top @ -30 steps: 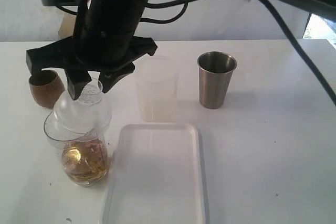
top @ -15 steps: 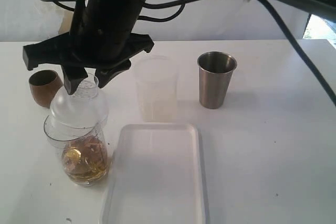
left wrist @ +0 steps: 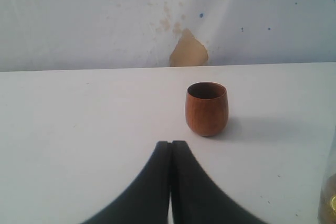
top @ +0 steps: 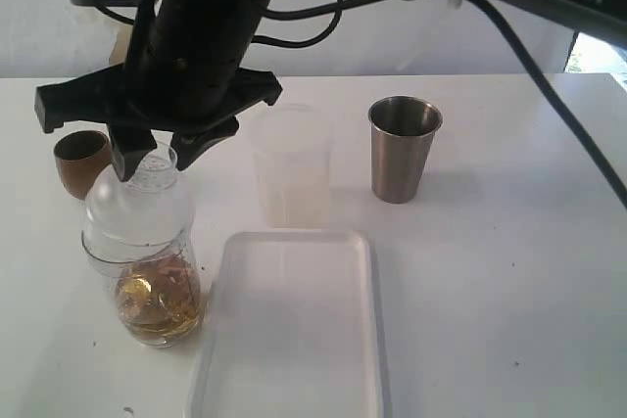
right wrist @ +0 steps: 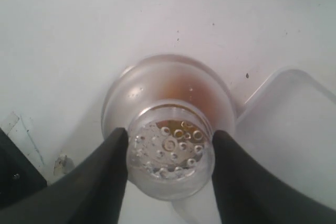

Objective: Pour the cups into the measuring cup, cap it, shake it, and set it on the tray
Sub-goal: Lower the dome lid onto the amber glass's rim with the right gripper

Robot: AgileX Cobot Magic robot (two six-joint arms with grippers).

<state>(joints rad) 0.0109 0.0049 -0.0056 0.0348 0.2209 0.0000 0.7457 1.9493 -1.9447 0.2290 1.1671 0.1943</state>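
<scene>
Measuring cup [top: 157, 291] upright, axis vertical — right hand [right wrist: 169, 145] pinching cap [top: 137, 208], left hand [left wrist: 171, 144] pressed together.

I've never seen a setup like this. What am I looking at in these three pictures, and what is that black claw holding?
This is a robot with two arms, each ending in a two-fingered gripper. One picture comes from a camera off the arms that sees the whole table. The other two come from small cameras on the wrists, looking along the fingers.

On the table stand a wooden cup, a steel tumbler, a frosted beaker, a white tray and a clear measuring cup with something golden in its bottom.

The right gripper, reaching across, pinches the neck of a frosted domed cap set over the top of the measuring cup. The left gripper is shut and empty, and points toward the wooden cup.
</scene>
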